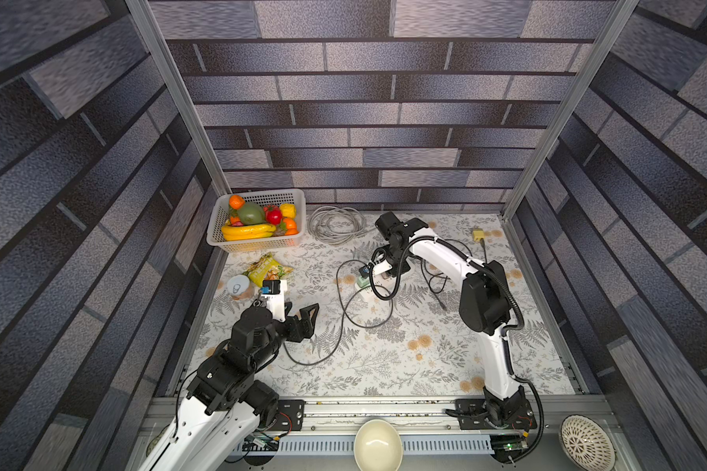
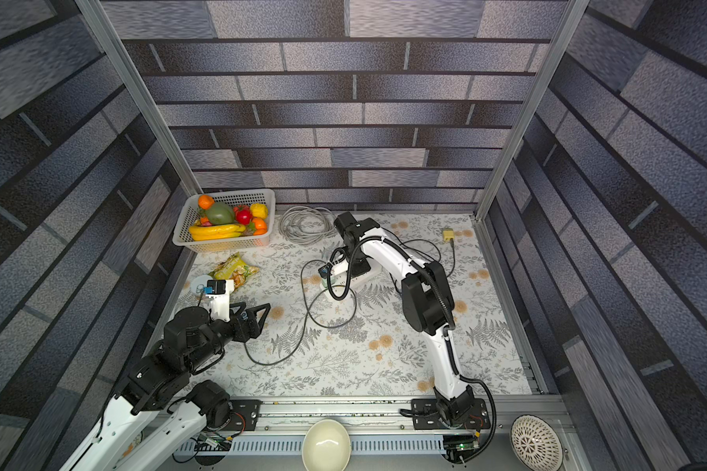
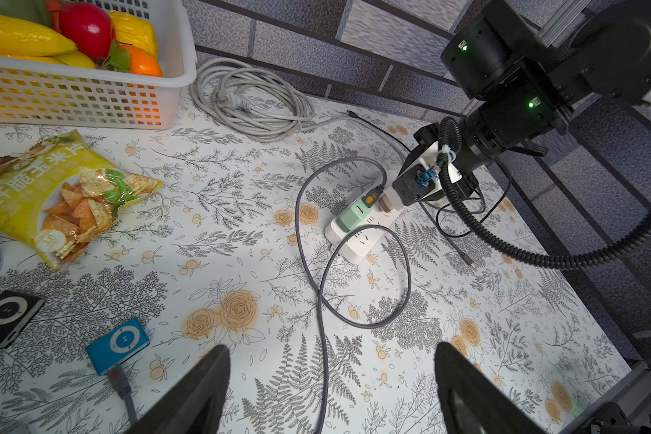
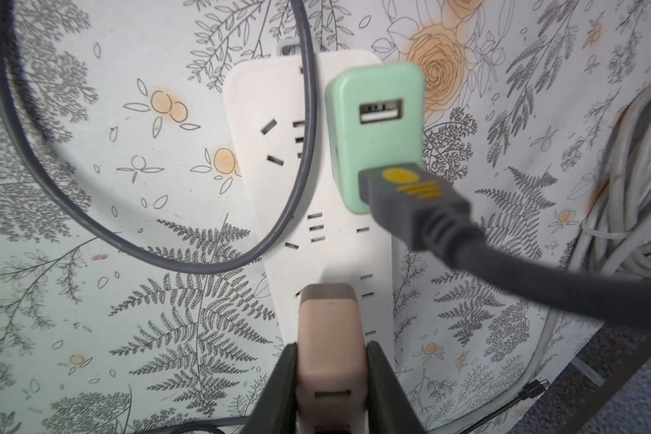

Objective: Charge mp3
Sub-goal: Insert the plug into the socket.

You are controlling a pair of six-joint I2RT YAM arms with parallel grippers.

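Two small music players lie near each other, not touching, on the flowered table (image 3: pixel 218 240): a blue music player (image 3: pixel 118 344) and a black music player (image 3: pixel 6 317). One gray cable (image 3: pixel 321 319) is plugged into the blue one and runs in loose loops across the cloth to the single white power strip (image 3: pixel 358 244).

Two chargers stand side by side on that strip. The green charger (image 4: pixel 376 139) has two ports (one is free), and the cable's plug (image 4: pixel 410 199) sits in the other. The right gripper (image 4: pixel 331 349) is clamped narrowly on the pink charger (image 4: pixel 326 312), a finger on each side. Whether its prongs are fully in the strip cannot be told. The left gripper (image 3: pixel 331 390) hangs over the table near the blue player, its jaws spread wide and holding nothing.

Along the far edge sit one basket (image 3: pixel 91 101) of fruit and one coil of pale cord (image 3: pixel 252 101). One bag of chips (image 3: pixel 53 195) and one can (image 1: pixel 238 285) lie near the players. Two bowls rest on the front ledge, a cream bowl (image 1: pixel 378 444) and a patterned bowl (image 1: pixel 586 442).
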